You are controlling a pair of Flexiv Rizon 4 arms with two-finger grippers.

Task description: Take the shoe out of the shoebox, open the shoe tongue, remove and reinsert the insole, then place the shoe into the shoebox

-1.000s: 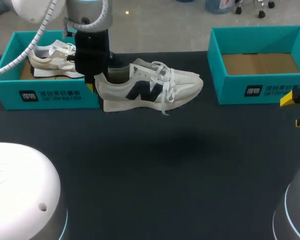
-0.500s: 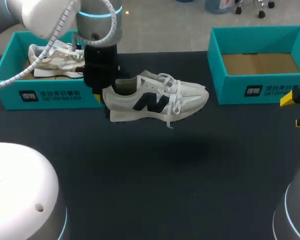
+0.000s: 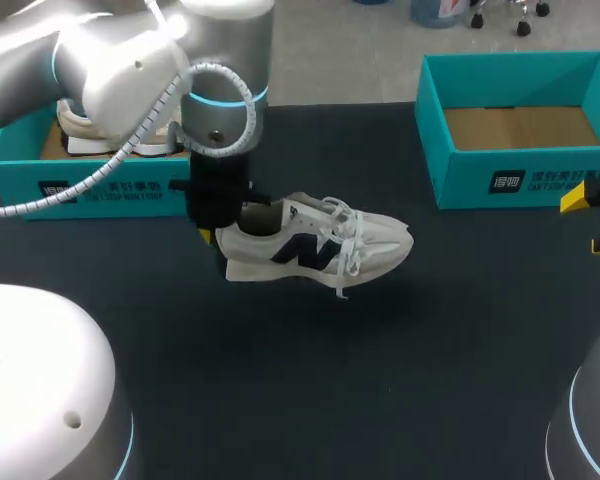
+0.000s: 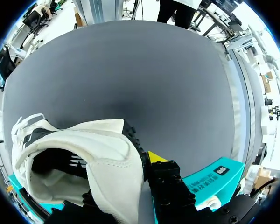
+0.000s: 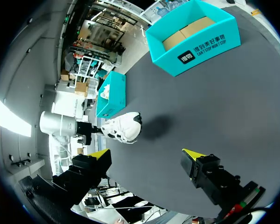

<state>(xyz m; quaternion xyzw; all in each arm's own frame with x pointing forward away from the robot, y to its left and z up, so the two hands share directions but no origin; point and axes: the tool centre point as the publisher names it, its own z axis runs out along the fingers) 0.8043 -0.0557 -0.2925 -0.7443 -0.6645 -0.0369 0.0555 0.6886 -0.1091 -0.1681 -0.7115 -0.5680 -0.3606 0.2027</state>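
Note:
A white sneaker with a dark side logo (image 3: pixel 320 245) hangs low over the black table, toe pointing right. My left gripper (image 3: pixel 218 240) is shut on its heel collar. In the left wrist view the heel (image 4: pixel 107 158) fills the space between the fingers, and one yellow fingertip (image 4: pixel 156 157) presses its outside. A second sneaker (image 3: pixel 100 125) lies in the left teal shoebox (image 3: pixel 90 185). My right gripper (image 5: pixel 147 156) stands open and empty at the table's right edge, its yellow tips (image 3: pixel 580 197) just in view, far from the shoe (image 5: pixel 123 127).
An empty teal shoebox (image 3: pixel 520 180) with a cardboard floor stands at the back right, also visible ahead of the right gripper (image 5: pixel 196 37). The left shoebox (image 5: pixel 111 93) lies behind the held shoe. Bare black table (image 3: pixel 380 380) spreads in front.
My left arm has carried the sneaker away from the left shoebox, toward the table's front and middle, and lowered it. The right arm has not moved.

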